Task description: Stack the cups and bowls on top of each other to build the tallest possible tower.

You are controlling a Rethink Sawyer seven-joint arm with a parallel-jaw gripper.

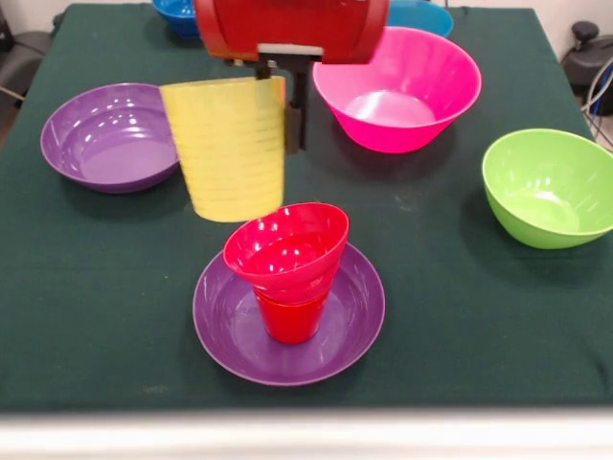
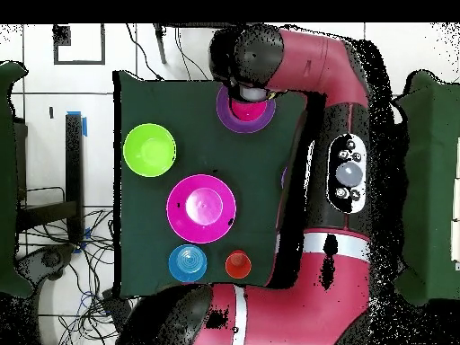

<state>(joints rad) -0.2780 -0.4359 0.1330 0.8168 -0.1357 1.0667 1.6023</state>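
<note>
The gripper [image 1: 287, 96] clamps the yellow cup's [image 1: 232, 149] rim; below its fingers, the tower [image 1: 289, 271] stands.

Arm [image 2: 323, 99]: glossy red shell with rounded black joint sections. White band crosses one link, lower centre of overhead view. Grey oval control panel [image 2: 348, 172] with small buttons, right of centre.

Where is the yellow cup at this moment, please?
In the front view, the yellow cup hangs held in the hand, above the table between the purple bowl and pink bowl.
</note>
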